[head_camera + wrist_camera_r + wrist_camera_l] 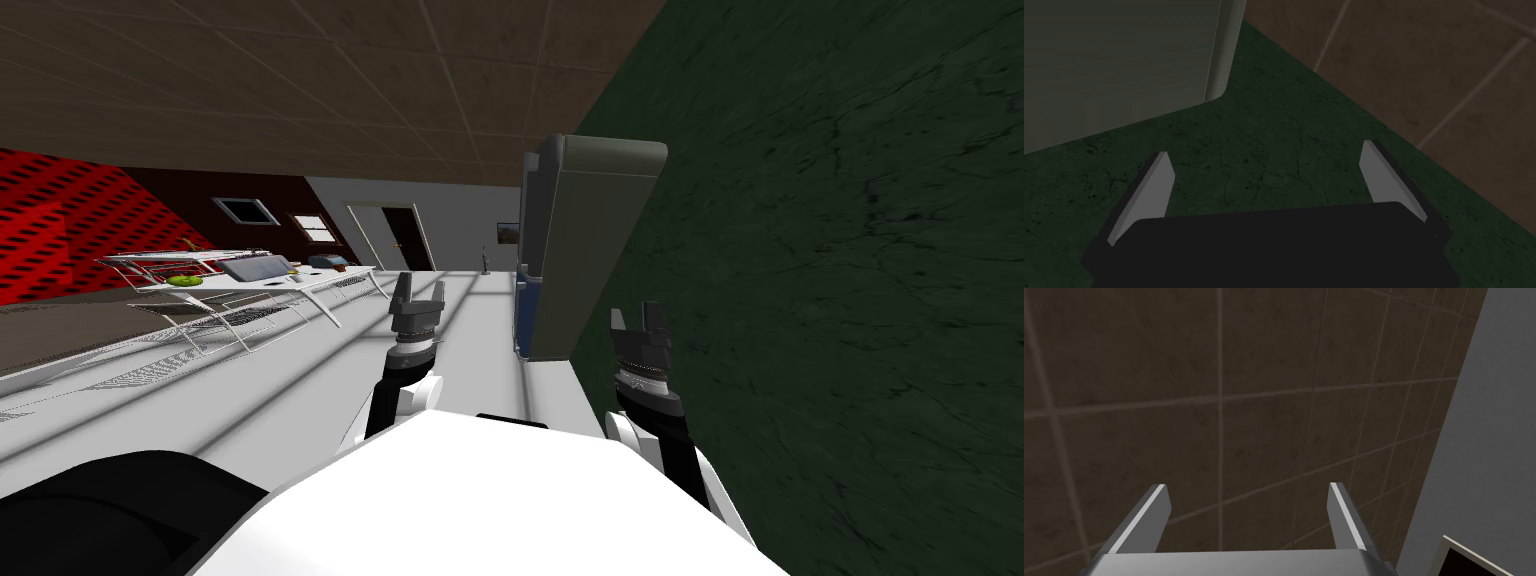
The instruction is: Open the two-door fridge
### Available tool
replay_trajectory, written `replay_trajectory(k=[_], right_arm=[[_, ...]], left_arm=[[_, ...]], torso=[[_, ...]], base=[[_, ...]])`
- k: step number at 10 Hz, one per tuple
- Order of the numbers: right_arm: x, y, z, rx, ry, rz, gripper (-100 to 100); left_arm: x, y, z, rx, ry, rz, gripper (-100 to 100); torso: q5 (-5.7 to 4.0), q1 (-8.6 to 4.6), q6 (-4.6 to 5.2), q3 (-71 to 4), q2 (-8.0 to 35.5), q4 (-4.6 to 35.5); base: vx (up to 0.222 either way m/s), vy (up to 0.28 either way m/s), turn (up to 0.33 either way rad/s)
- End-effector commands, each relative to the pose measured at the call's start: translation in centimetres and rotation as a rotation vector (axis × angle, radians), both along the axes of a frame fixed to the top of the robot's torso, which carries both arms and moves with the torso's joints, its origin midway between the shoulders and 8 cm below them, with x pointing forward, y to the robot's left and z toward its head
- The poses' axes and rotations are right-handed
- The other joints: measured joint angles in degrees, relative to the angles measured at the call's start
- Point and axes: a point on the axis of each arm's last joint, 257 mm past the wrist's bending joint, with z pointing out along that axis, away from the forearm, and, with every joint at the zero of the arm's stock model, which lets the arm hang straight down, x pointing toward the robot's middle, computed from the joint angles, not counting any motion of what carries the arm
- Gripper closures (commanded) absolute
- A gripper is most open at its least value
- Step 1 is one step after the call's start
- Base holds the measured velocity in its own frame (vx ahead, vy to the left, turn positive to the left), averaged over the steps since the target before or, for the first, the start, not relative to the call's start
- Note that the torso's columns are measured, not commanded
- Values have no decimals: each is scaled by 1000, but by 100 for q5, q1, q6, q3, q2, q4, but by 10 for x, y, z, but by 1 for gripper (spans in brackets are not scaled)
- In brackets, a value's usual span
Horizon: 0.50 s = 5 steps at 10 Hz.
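Observation:
The grey fridge [585, 240] stands against the dark green wall [850, 300], seen side-on, its doors [527, 250] facing away from the wall with blue showing at their lower edge. In the right wrist view a corner of the fridge's grey side [1124, 65] lies ahead of the open right gripper [1266, 162]. My right gripper [641, 318] hangs just short of the fridge, close to the wall, nothing between its fingers. My left gripper [419, 292] is raised to the fridge's left, also open [1249, 493] and empty.
A long white wire-frame table [250, 295] with a green object and other items stands at the left. A red patterned wall [60, 225] lies beyond it. A partly open door [390, 237] is in the far wall. White floor [300, 380] stretches ahead.

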Motion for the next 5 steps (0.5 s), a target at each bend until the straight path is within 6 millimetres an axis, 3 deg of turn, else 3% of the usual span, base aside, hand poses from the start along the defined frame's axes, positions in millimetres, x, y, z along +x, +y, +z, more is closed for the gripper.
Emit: replay_trajectory(k=[1, 5], right_arm=[[0, 0, 0, 0, 0, 0, 0], [0, 0, 0, 0, 0, 0, 0]], left_arm=[[0, 0, 0, 0, 0, 0, 0], [0, 0, 0, 0, 0, 0, 0]], torso=[[0, 0, 0, -467, 232, 235], [0, 0, 0, -3692, 1845, 1846]], base=[[0, 0, 0], [0, 0, 0]])
